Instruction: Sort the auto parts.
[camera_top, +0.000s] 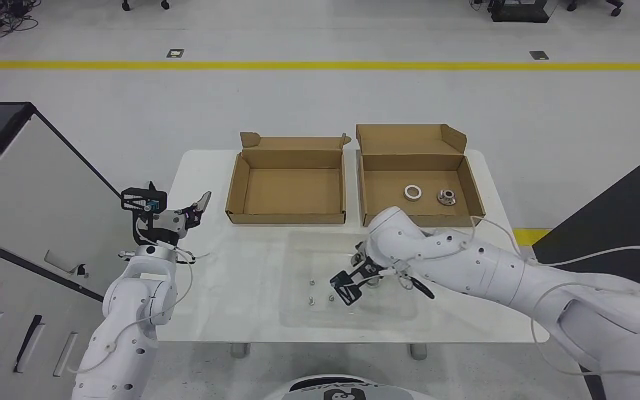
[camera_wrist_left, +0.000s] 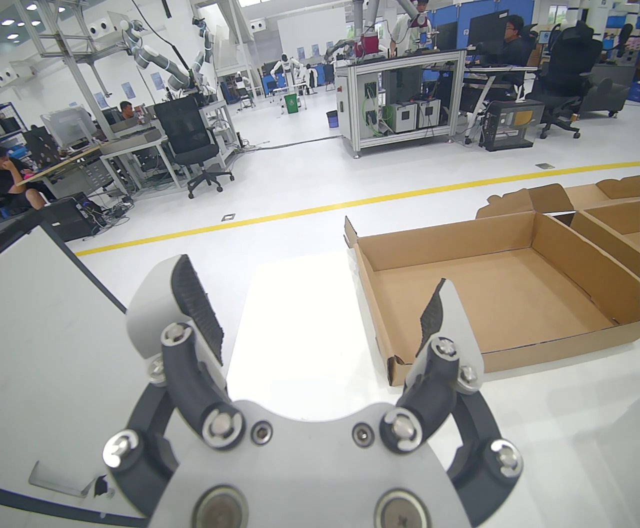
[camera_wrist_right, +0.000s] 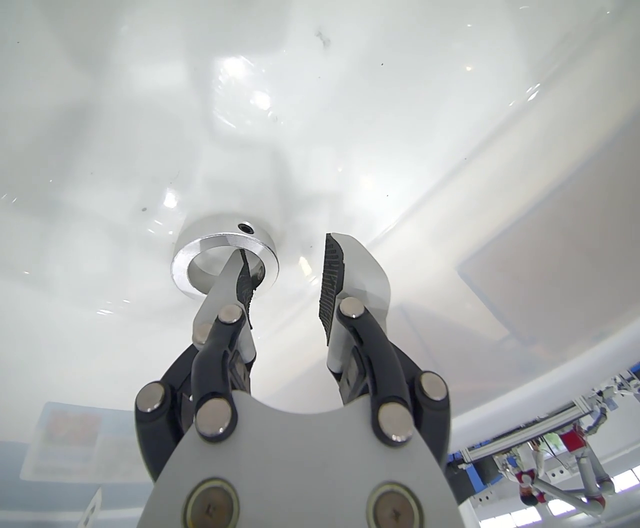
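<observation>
One finger (camera_wrist_right: 225, 286) of right tool (camera_wrist_right: 286, 245) sits inside ring (camera_wrist_right: 220, 235).

left pincer (camera_wrist_left: 314, 277) spread wide, held roughly level; right pincer (camera_wrist_right: 286, 247) parted, pointing down.

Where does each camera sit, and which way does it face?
Top view: above the arms, looking down at the table, empty box, parts box and both arms.
Left wrist view: on the left wrist, facing the empty box and room; open left gripper shows.
Right wrist view: on the right wrist, facing the table; open right gripper, one finger inside a metal ring.
Top and left wrist views share the empty box.
</observation>
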